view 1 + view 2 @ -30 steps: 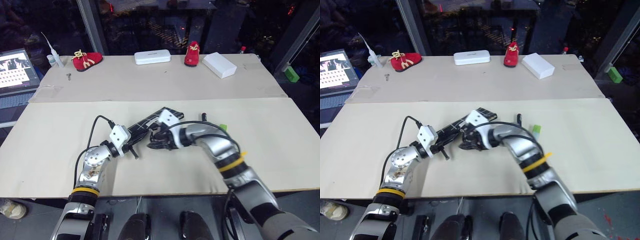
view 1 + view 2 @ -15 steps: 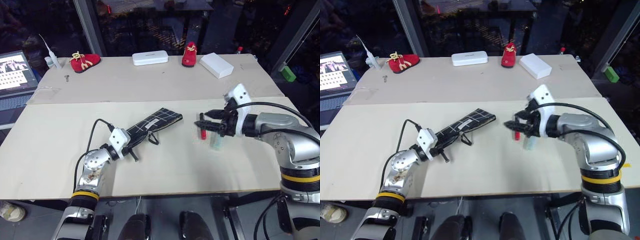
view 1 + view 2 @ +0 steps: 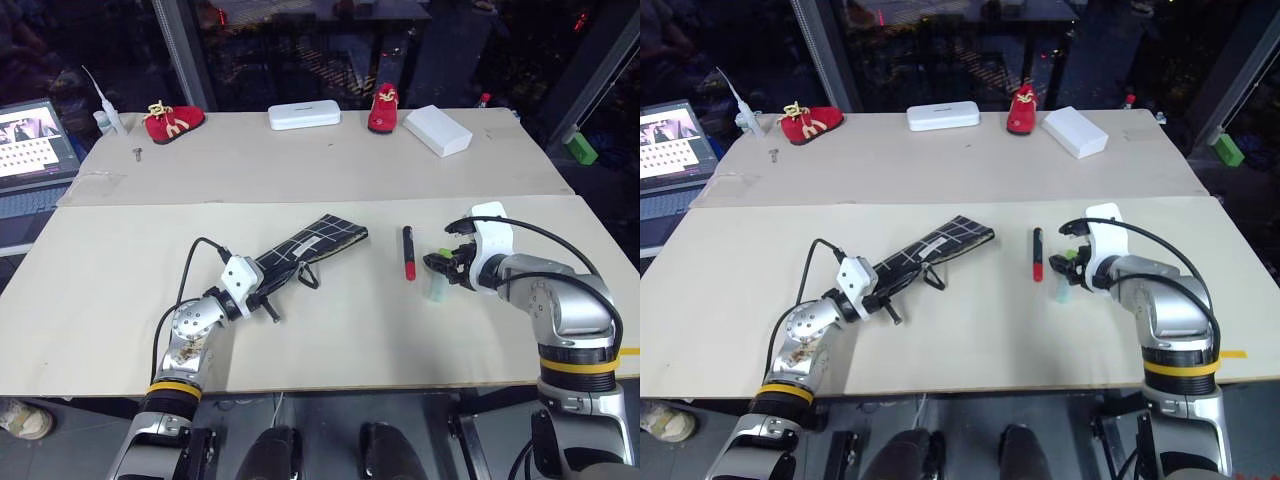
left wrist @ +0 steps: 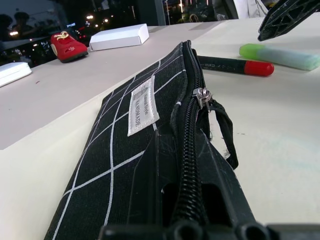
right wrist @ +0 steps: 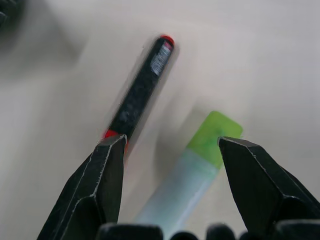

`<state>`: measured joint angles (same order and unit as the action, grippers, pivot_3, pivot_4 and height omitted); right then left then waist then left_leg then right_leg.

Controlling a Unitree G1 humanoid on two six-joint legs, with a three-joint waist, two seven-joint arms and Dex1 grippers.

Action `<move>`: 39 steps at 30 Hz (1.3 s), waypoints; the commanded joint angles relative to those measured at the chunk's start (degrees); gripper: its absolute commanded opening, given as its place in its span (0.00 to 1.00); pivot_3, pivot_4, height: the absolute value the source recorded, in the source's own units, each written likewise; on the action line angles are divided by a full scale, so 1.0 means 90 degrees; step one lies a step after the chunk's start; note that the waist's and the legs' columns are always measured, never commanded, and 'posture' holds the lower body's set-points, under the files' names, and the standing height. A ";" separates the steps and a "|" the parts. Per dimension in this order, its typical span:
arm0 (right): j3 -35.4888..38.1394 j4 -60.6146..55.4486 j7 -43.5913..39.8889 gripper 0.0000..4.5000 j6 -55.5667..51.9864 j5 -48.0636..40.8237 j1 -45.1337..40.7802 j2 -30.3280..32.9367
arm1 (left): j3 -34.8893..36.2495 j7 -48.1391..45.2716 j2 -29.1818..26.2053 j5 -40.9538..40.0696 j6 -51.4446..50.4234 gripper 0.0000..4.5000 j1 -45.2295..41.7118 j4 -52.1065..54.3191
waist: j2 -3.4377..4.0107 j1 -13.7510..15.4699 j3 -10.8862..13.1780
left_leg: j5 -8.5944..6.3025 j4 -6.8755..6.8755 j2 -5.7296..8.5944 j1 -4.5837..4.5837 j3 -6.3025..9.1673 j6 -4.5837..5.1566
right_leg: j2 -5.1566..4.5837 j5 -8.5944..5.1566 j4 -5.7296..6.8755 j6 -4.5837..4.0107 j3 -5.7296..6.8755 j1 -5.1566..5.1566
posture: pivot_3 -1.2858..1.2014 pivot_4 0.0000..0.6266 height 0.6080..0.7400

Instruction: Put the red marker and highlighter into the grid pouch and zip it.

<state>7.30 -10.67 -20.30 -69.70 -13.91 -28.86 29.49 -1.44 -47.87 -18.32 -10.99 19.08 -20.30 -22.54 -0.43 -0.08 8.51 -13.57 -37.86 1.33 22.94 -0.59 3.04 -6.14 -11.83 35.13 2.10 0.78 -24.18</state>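
The grid pouch (image 3: pixel 312 243), black with white lines, lies slanted on the table left of centre. My left gripper (image 3: pixel 265 285) is shut on its near end beside the zipper. In the left wrist view the zipper pull (image 4: pixel 202 95) sits partway along the pouch. The red marker (image 3: pixel 408 253) lies to the right of the pouch. The pale-green highlighter (image 3: pixel 437 286) rests just right of the marker. My right gripper (image 5: pixel 170 145) moves open right over the highlighter (image 5: pixel 192 170), with the marker (image 5: pixel 141 89) beside one fingertip (image 5: pixel 109 165). Nothing is between its fingers.
Along the far edge stand two red baby shoes (image 3: pixel 174 118) (image 3: pixel 383 108), a white plastic case (image 3: pixel 304 115) and a white box (image 3: pixel 437 129). A laptop (image 3: pixel 35 140) sits at far left. A green block (image 3: pixel 582 148) lies beyond the table's right corner.
My right gripper left the pouch and swung right, and is still moving over the highlighter. The left gripper kept hold of the pouch and stayed still.
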 commanded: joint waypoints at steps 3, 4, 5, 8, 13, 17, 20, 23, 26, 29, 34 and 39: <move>0.0096 -0.0208 0.0388 0.73 -0.0104 0.0147 0.0206 -0.0093 | 0.0007 0.0028 0.0043 -0.0014 0.0200 0.00 -0.0123 0.0036 | 0.0000 0.0006 0.0000 | 0.0000 0.0000 0.0001 -0.0003 -0.0002 0.0000 | 0.0000 0.0000 -0.0001 0.0001 -0.0002 0.0003 | 0.52 0.24 1.00; 0.0084 -0.0209 0.0411 0.73 -0.0115 0.0148 0.0211 -0.0118 | 0.0006 0.0029 0.0046 -0.0015 0.0205 0.00 -0.0111 0.0042 | 0.0000 0.0004 0.0000 | 0.0000 0.0000 0.0001 -0.0005 -0.0003 0.0000 | 0.0000 0.0001 0.0000 0.0001 -0.0003 0.0003 | 0.52 0.24 1.00; 0.0051 -0.0213 0.0427 0.73 -0.0126 0.0153 0.0218 -0.0138 | 0.0010 0.0030 0.0048 -0.0019 0.0207 0.00 -0.0102 0.0047 | 0.0000 0.0000 0.0000 | 0.0000 0.0000 0.0001 -0.0006 -0.0004 0.0000 | 0.0001 0.0000 0.0001 0.0001 -0.0004 0.0003 | 0.52 0.24 1.00; -0.0031 -0.0231 0.0449 0.73 -0.0150 0.0148 0.0270 -0.0185 | 0.0012 0.0037 0.0053 -0.0024 0.0210 0.00 -0.0069 0.0076 | 0.0000 -0.0005 0.0000 | 0.0000 0.0000 -0.0003 -0.0007 -0.0004 0.0000 | 0.0005 0.0000 0.0002 0.0000 -0.0003 0.0003 | 0.52 0.24 1.00; -0.0144 -0.0078 0.0536 0.67 0.0044 0.0207 0.0601 -0.0349 | 0.0038 0.0099 0.0051 -0.0034 0.0176 0.00 0.0006 0.0201 | -0.0003 -0.0002 -0.0003 | 0.0000 0.0000 -0.0003 -0.0007 -0.0004 0.0001 | 0.0007 0.0000 0.0001 0.0001 -0.0003 0.0005 | 0.52 0.24 1.00; -0.0088 0.0131 0.0620 0.42 0.0439 0.0349 0.0741 -0.0264 | 0.0050 0.0156 0.0051 -0.0044 0.0145 0.00 0.0029 0.0268 | -0.0009 -0.0001 -0.0009 | 0.0000 -0.0001 -0.0003 -0.0018 -0.0003 0.0000 | 0.0006 0.0000 -0.0001 0.0001 -0.0002 0.0019 | 0.52 0.24 1.00; 0.0010 0.0329 0.0698 0.23 0.0644 0.0431 0.0708 -0.0210 | 0.0054 0.0162 0.0028 -0.0067 0.0101 0.00 0.0030 0.0330 | -0.0012 -0.0001 -0.0011 | 0.0000 -0.0001 -0.0003 -0.0029 -0.0003 0.0000 | 0.0007 0.0000 -0.0001 0.0001 -0.0003 0.0030 | 0.52 0.24 1.00; 0.0006 0.0509 0.0830 0.23 0.0962 0.0613 0.0577 -0.0069 | 0.0081 0.0061 -0.0053 -0.0133 0.0050 0.00 -0.0016 0.0371 | -0.0014 -0.0001 -0.0012 | 0.0000 -0.0001 -0.0003 -0.0051 -0.0003 0.0000 | 0.0007 0.0000 -0.0005 0.0001 -0.0002 0.0056 | 0.52 0.24 1.00; 0.0146 0.0612 0.0881 0.23 0.1725 0.0699 0.0373 0.0049 | 0.0127 -0.0136 -0.0201 -0.0219 -0.0008 0.00 -0.0110 0.0320 | -0.0014 0.0016 -0.0012 | -0.0002 -0.0001 0.0000 -0.0077 -0.0002 0.0004 | 0.0004 -0.0003 -0.0016 0.0005 0.0001 0.0092 | 0.52 0.24 1.00; 0.0208 0.0482 0.0613 0.23 0.2703 0.0749 0.0266 0.0343 | 0.0184 -0.0288 -0.0325 -0.0259 0.0008 0.00 -0.0213 0.0107 | -0.0012 0.0010 -0.0010 | -0.0002 0.0000 0.0001 -0.0067 -0.0004 0.0004 | 0.0005 -0.0004 -0.0015 0.0006 -0.0002 0.0076 | 0.52 0.24 1.00; -0.0124 0.0160 -0.0711 0.23 0.3970 0.0538 0.0141 0.0957 | 0.0194 -0.0452 -0.0345 -0.0296 0.0025 0.00 -0.0310 -0.0044 | -0.0012 -0.0015 -0.0010 | -0.0004 0.0000 -0.0004 -0.0055 -0.0007 0.0007 | 0.0010 -0.0004 -0.0014 0.0007 -0.0003 0.0063 | 0.52 0.24 1.00; -0.1354 -0.0057 -0.2225 0.23 0.5348 0.1092 0.0166 0.1753 | 0.0176 -0.0434 -0.0288 -0.0255 0.0063 0.00 -0.0309 -0.0056 | -0.0015 -0.0067 -0.0008 | -0.0006 0.0000 -0.0012 -0.0061 -0.0008 0.0011 | 0.0017 -0.0004 -0.0016 0.0007 -0.0003 0.0069 | 0.52 0.24 1.00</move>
<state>-1.79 -9.60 -36.06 -26.78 -6.58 -26.53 43.48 -0.39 -52.02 -21.08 -12.57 18.68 -22.30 -23.53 -0.56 -0.68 8.43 -13.63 -37.86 1.23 22.39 -0.68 3.14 -5.99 -11.88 34.99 2.16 0.74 -23.56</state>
